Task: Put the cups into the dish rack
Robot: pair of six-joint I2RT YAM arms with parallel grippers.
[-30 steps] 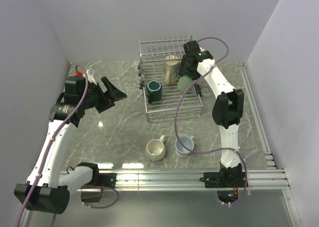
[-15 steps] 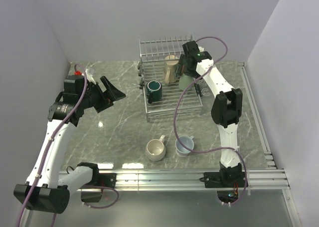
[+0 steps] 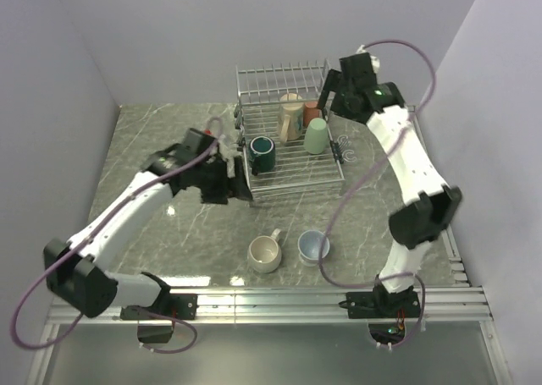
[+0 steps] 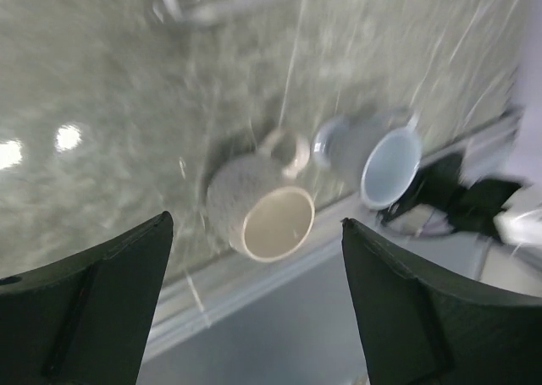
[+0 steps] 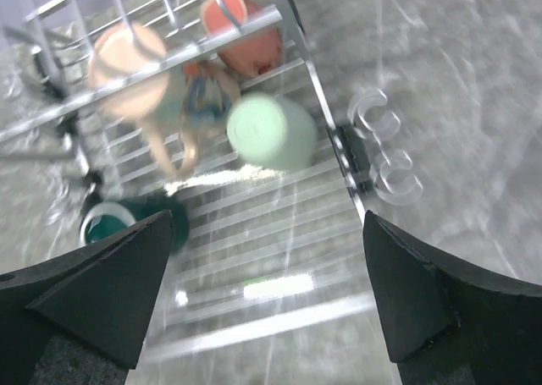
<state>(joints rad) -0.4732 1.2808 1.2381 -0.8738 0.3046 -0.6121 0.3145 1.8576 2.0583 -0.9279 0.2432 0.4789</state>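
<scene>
The silver dish rack (image 3: 296, 184) stands at the back middle. In it are the tall cream painted mug (image 3: 290, 117), the reddish-brown mug (image 3: 312, 110), the light green mug (image 3: 316, 136) standing upside down, and the dark teal mug (image 3: 261, 152). The beige mug (image 3: 265, 253) and the pale blue-white mug (image 3: 313, 246) lie on the table near the front. My right gripper (image 3: 329, 93) is open and empty above the rack's back right. Its wrist view shows the green mug (image 5: 273, 131) below it. My left gripper (image 3: 235, 190) is open and empty by the rack's front left corner. It looks down at the beige mug (image 4: 262, 216).
Clear plastic clips (image 3: 345, 148) hang on the rack's right side. White walls close the table at the back and both sides. A metal rail (image 3: 279, 300) runs along the near edge. The right arm's cable (image 3: 339, 216) loops over the table beside the pale blue-white mug.
My right gripper has let go of the light green mug in the rack and moved up and to the right. My left arm has moved a short way to the rack's front left corner.
</scene>
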